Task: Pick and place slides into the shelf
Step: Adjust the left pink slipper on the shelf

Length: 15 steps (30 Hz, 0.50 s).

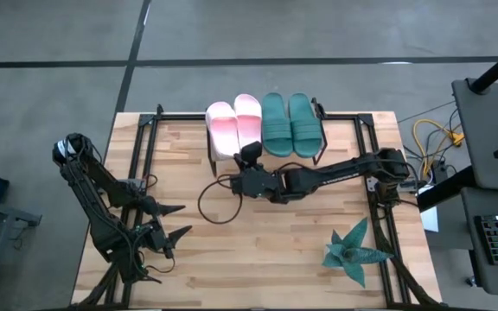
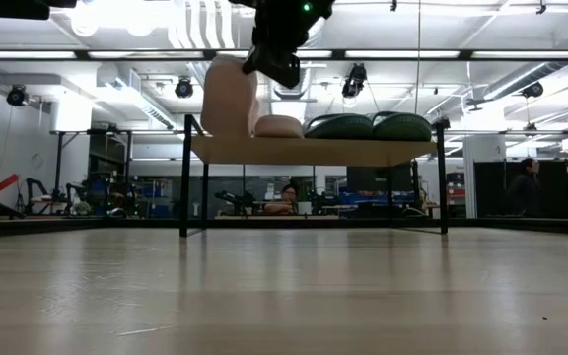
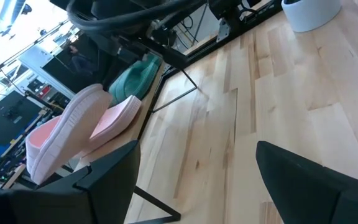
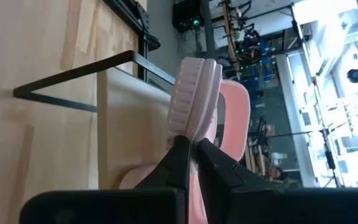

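We're seating the last pale pink rubber slide [image 4: 194, 93] on the low wooden shelf [image 2: 314, 151], right gripper [image 4: 192, 148] clenched on its edge; next, lay flat and release.

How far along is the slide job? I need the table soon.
Both teal slides and one pink slide lie flat on the shelf. The last pink slide stands tilted on the shelf's end, right gripper shut on its edge. Laying it flat remains. Left gripper waits open.
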Available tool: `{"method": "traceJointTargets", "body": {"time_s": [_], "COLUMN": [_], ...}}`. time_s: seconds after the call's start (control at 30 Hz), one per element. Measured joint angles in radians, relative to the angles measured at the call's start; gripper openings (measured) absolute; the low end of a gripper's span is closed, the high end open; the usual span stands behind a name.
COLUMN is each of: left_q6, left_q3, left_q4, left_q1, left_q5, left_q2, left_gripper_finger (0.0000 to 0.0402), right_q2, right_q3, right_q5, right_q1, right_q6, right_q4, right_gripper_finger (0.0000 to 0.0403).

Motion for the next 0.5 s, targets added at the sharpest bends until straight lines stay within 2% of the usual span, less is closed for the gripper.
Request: {"method": "traceJointTargets", "body": {"time_s": [0.27, 0.5], "left_q6": [0.0, 0.0], "left_q3": [0.0, 0.0], "left_q4": [0.0, 0.0], "left_q1": [0.0, 0.0], "left_q5": [0.0, 0.0], "left_q2": [0.0, 0.0], "left_gripper_finger": [0.0303, 0.0303], "right_q2": [0.0, 0.045], "right_q3": [0.062, 0.088], "right_q5": [-0.001, -0.002], "right_q1": [0.0, 0.0], "right_q6": [0.094, 0.095], "right_q4": [-0.145, -0.197], "right_gripper_finger": [0.0012, 0.0012]}}
